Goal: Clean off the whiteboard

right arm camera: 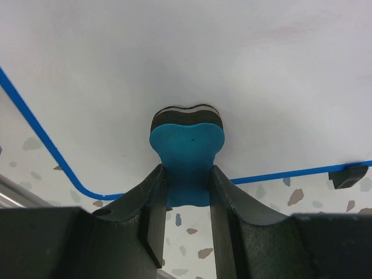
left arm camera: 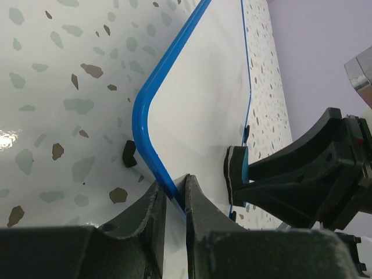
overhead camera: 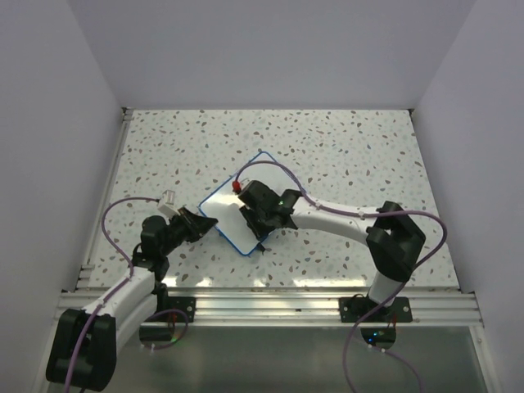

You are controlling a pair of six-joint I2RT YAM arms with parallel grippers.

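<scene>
While both arms meet at the board, top view: the whiteboard lies at lower centre; a hard wipe could twist it out of the left gripper. The right gripper reaches across from the right.
Left wrist view: jaws are clamped on the blue rim near a corner, a thin hold that may slip.
Right wrist view: jaws squeeze the blue eraser, its dark end against the board; tilting could lift it off.

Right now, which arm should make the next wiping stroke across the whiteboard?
Right. The right gripper is shut on the eraser, which sits against the whiteboard. The left gripper is clamped on the board's blue rim, likely steadying it.
</scene>
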